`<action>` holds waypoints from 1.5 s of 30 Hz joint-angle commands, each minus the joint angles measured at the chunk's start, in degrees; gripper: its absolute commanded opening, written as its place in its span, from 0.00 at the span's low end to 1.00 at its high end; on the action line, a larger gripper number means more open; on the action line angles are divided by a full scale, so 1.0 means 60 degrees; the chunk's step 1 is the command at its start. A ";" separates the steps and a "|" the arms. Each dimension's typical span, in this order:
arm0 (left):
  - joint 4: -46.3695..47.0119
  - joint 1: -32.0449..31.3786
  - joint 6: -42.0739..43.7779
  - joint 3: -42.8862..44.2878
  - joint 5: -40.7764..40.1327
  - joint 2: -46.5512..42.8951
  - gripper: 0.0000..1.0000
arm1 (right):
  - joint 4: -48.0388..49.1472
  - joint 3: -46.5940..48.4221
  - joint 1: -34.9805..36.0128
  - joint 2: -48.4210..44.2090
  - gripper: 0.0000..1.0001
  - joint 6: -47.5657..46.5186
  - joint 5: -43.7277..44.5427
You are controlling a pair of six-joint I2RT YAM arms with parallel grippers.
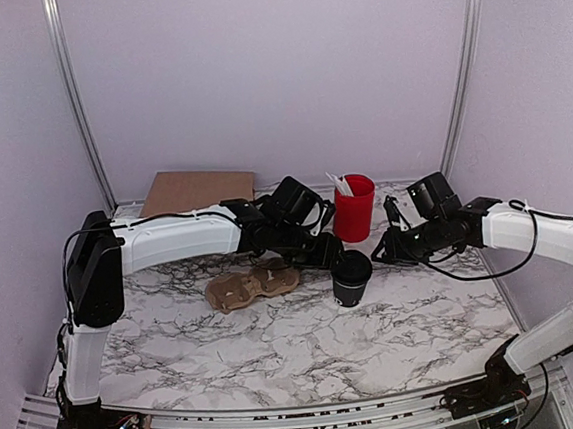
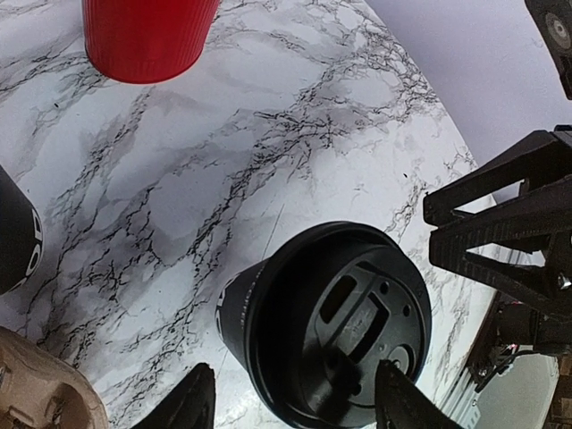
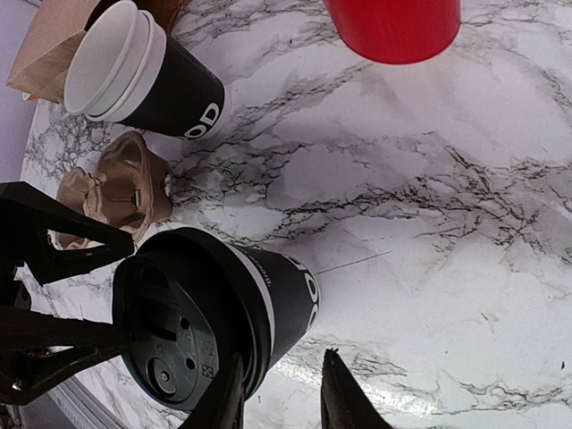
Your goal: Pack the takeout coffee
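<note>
The takeout coffee (image 1: 352, 275), a small black cup with white lettering and a black lid, stands upright on the marble table (image 1: 278, 346) right of centre. My left gripper (image 1: 332, 251) is at its left side. In the left wrist view its jaws stand wide open (image 2: 295, 367), one finger on each side of the lid (image 2: 335, 322), neither one pressing on it. My right gripper (image 1: 382, 254) is at the cup's right. Its fingers (image 3: 282, 356) are apart with bare table between them, and the left one sits just in front of the lid's rim (image 3: 179, 331).
A cardboard drink carrier (image 1: 251, 286) lies left of the cup. The red cup of utensils (image 1: 354, 207) stands just behind it. A stack of lidless black cups (image 3: 134, 76) stands upright near a brown paper bag (image 1: 199, 190) at the back left.
</note>
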 commanded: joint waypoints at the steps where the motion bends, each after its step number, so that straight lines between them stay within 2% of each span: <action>1: -0.0251 -0.0037 0.0094 0.0252 0.0086 0.0247 0.62 | 0.0416 -0.0122 -0.0043 -0.0057 0.29 -0.0034 -0.0216; 21: -0.0523 -0.0033 0.0286 0.0347 -0.0213 0.0605 0.61 | 0.0645 -0.0054 -0.0072 0.0554 0.29 -0.0161 -0.0130; 31: -0.0606 -0.0036 0.0285 0.0362 -0.0216 0.0824 0.59 | 0.0309 -0.0677 -0.0051 0.0750 0.27 0.0185 -0.0372; 39: -0.0619 -0.0039 0.0288 0.0308 -0.0221 0.0892 0.59 | 0.0041 -0.1374 0.0760 0.0792 0.25 0.0743 0.0330; 45: -0.0623 -0.0025 0.0363 0.0271 -0.0237 0.0830 0.59 | -0.0322 -0.1098 0.1099 0.0499 0.25 0.1021 0.0934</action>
